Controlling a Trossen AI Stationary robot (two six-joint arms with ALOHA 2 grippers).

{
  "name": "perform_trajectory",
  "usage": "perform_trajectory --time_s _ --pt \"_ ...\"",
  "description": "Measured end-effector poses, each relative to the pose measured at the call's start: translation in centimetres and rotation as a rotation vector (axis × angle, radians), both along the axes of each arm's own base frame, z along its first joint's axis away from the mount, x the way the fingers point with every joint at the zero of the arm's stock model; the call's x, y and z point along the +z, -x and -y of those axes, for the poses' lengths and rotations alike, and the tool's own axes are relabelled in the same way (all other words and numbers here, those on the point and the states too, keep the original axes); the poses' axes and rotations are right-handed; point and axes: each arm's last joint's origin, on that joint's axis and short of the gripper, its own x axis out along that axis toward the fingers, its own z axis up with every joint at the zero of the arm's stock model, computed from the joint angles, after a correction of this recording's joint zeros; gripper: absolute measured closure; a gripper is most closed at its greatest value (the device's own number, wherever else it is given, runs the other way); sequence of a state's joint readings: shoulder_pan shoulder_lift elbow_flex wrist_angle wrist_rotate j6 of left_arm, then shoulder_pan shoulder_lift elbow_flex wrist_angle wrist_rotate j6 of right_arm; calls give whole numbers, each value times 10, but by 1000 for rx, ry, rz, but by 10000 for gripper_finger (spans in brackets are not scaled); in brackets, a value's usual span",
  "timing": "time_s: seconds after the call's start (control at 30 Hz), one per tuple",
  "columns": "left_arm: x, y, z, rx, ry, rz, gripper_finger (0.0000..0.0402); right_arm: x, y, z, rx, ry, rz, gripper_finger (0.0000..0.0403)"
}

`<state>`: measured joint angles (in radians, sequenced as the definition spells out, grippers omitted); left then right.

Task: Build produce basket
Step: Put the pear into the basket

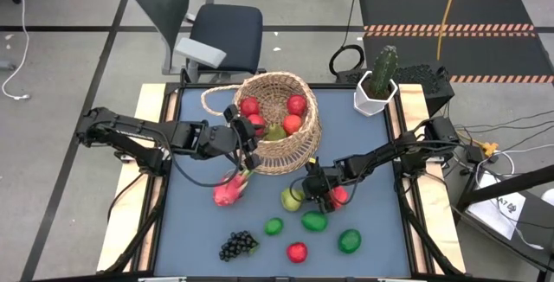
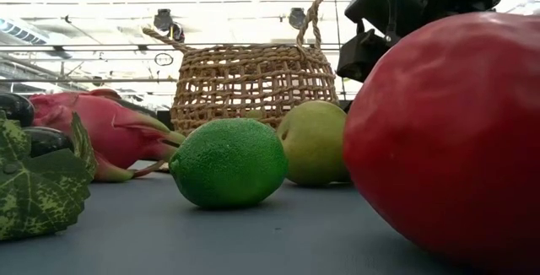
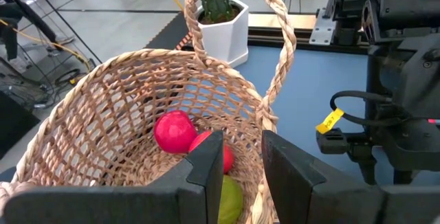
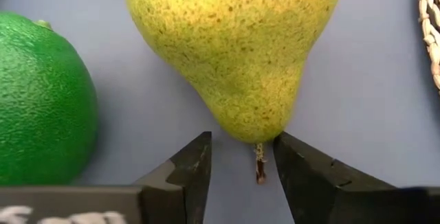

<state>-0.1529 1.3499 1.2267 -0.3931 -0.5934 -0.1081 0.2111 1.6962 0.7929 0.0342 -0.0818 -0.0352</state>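
Observation:
The woven tan basket (image 1: pixel 279 148) stands at the table's far middle with red and green produce inside; my left gripper (image 1: pixel 247 139) is shut on its left rim. A yellow-green pear (image 4: pixel 234 52) lies on the table near the basket. My right gripper (image 4: pixel 242 148) is open, one finger on either side of the pear's narrow stem end. Also on the table are a pink dragon fruit (image 1: pixel 229 189), limes (image 1: pixel 313 221), a red fruit (image 1: pixel 297 252) and dark grapes (image 1: pixel 238 245). My left gripper holds the basket's rim (image 3: pixel 256 191) close to the foot of its looped handle, one finger (image 3: pixel 206 165) inside the basket and one (image 3: pixel 292 176) outside. The fingers come from the table's left, slanting down. The basket's bottom rests on the table. My right gripper has its fingertips right beside the pear's stem end (image 4: pixel 258 136), coming from above at a slant; whether they touch it, I cannot tell. The pear lies on the table.
A white pot with a cactus (image 1: pixel 376 85) stands at the far right corner. Another red fruit (image 1: pixel 339 195) lies under my right arm. A green lime (image 4: pixel 38 93) sits close beside the pear. A lime (image 1: pixel 349 240) lies toward the near right.

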Motion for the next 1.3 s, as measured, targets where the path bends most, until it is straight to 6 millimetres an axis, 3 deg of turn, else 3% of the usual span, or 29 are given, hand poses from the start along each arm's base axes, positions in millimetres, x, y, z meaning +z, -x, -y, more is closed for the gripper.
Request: perform_trajectory --time_s 0.63,0.77,0.97,1.13,1.3 --pt "0 0 0 -1 -1 -1 300 -12 -3 0 6 10 -18 281" --pt "0 0 0 -3 -5 -3 300 -12 -4 2 12 21 -12 310" --pt "0 0 0 -4 -7 -3 300 -13 -5 9 -2 28 -13 390" --pt "0 0 0 -1 0 0 300 -10 -5 10 23 44 1 392" --pt "0 0 5 -14 5 3 300 5 -4 10 42 60 68 399"
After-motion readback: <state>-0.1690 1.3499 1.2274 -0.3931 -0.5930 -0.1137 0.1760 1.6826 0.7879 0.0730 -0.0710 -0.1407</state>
